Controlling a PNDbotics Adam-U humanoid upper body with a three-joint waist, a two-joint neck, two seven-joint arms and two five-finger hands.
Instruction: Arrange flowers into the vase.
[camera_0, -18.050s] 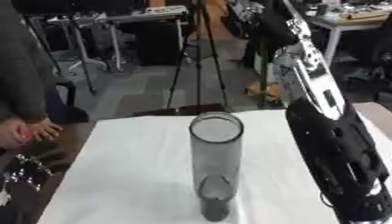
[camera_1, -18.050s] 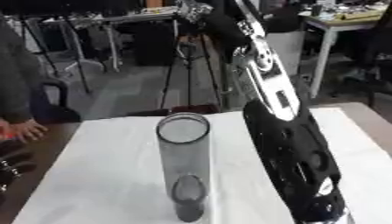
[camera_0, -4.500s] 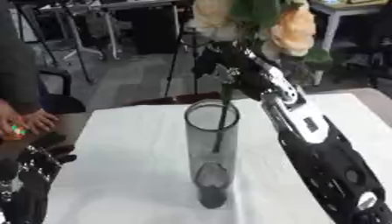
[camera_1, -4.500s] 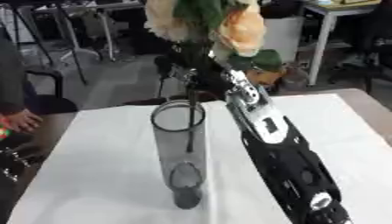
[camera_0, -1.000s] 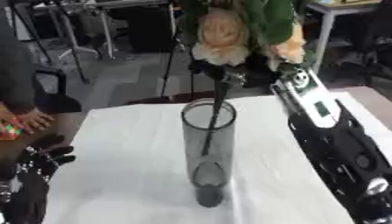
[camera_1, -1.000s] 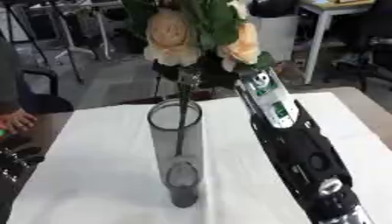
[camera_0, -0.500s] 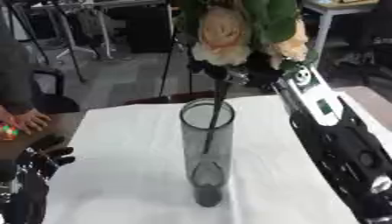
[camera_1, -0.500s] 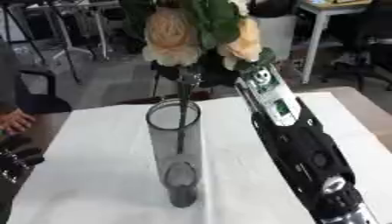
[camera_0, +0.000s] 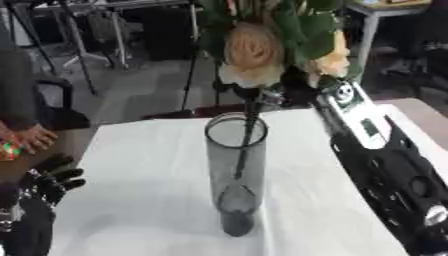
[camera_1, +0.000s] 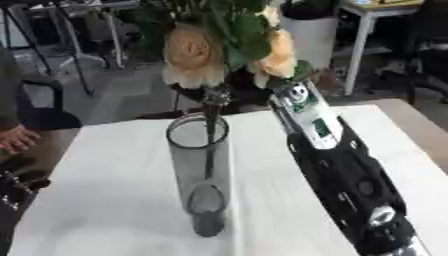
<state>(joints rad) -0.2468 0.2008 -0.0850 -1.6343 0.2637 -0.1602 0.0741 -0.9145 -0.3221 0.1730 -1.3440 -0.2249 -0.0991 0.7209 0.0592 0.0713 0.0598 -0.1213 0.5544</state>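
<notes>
So in the left eye view, the vase (camera_0: 235, 175) is standing upright in the middle of the white tabletop (camera_0: 140, 175), a tall clear cylinder with a dark base. The flowers (camera_0: 262, 45), peach blooms with big green leaves, are right above its mouth, and the dark stem (camera_0: 246, 135) already runs down through the rim into the glass, ending about halfway down. The right arm (camera_0: 385, 165) comes in from the lower right and reaches up to just under the blooms, and the right hand's dark fingers are in view at the stem, but I can't tell what they're doing there. The left hand (camera_0: 52, 180) sits idle at the lower left edge of the tabletop, fingers relaxed and apart, well away from the vase. In the right eye view it's the same deal, just shifted: blooms over the rim, stem inside the vase, right arm just beside it on the right, and the hand under the blooms is in view there too.
</notes>
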